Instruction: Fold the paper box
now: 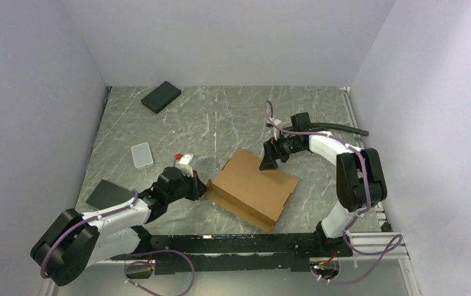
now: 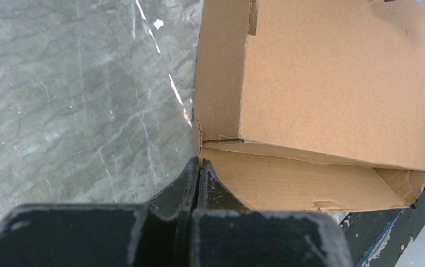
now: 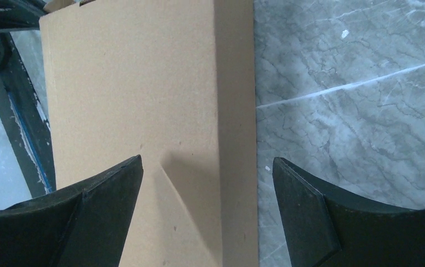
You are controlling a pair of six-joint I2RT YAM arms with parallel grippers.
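The paper box (image 1: 254, 188), a plain brown corrugated cardboard mailer with die-cut flaps and slots, lies near the centre of the top view, slightly right and low, on the grey marbled surface (image 1: 221, 117). Its big top panel lies nearly flat. In the left wrist view a side wall stands up along its left, and a lower panel juts out beneath the near edge (image 2: 288, 181).

The left jaws are clenched tight, their black fingertips (image 2: 187, 179) meeting right at the box's near left corner and touching the cardboard edge. I cannot tell whether any of it is nipped between them.

The right jaws are spread wide above the box's upper right edge: one finger (image 3: 104, 194) is over the cardboard and the other (image 3: 310, 206) over bare surface.

In the top view, a black rectangular pad (image 1: 161, 97) lies at the upper left, a small pale rounded rectangular case (image 1: 142, 155) lies left of the box, and a second dark flat pad (image 1: 106, 193) sits lower left.
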